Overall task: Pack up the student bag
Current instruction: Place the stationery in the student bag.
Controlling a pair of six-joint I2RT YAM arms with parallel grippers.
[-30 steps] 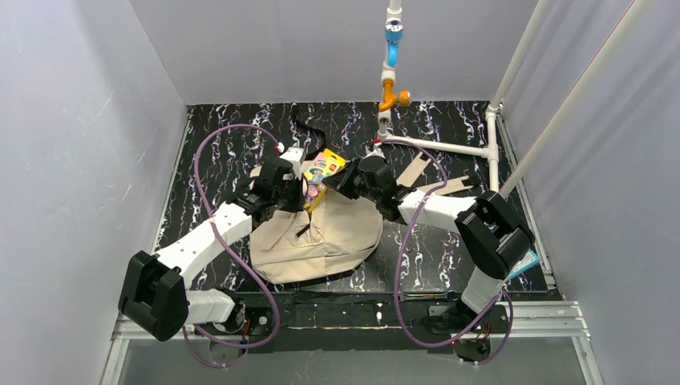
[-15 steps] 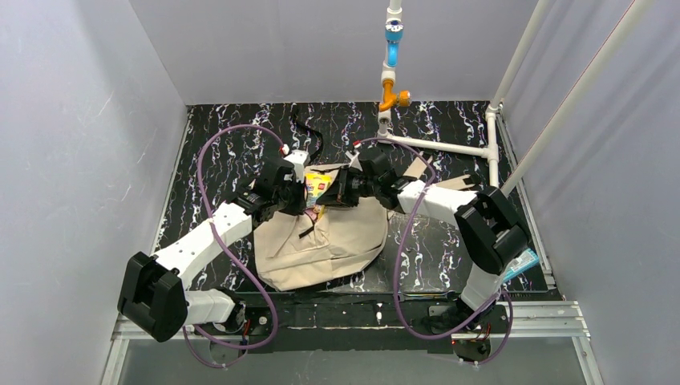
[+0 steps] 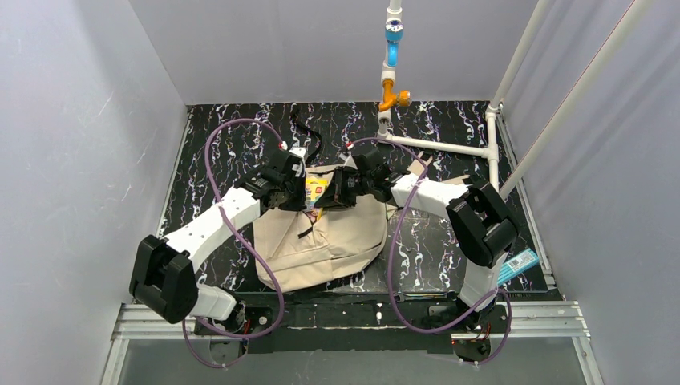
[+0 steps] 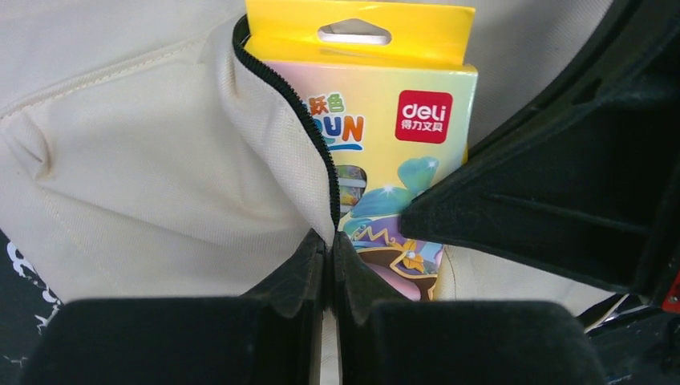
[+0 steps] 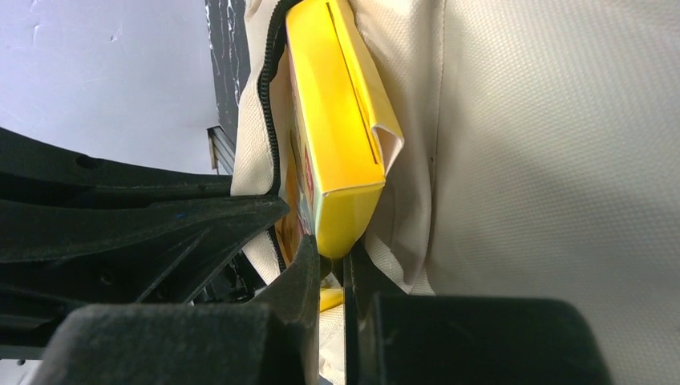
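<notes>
L pincer (image 4: 329,245) nips student bag (image 4: 160,176), R pincer (image 5: 330,261) is shut beside yellow box (image 5: 337,120).

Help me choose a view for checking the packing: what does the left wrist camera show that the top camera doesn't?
Only the left wrist: the hang-hole on the box, and the left hand pinching the bag at its zipper. Only the top: the whole bag lying on the table, and the pipe behind it. Both: the box sticking out of the bag's opening.
</notes>
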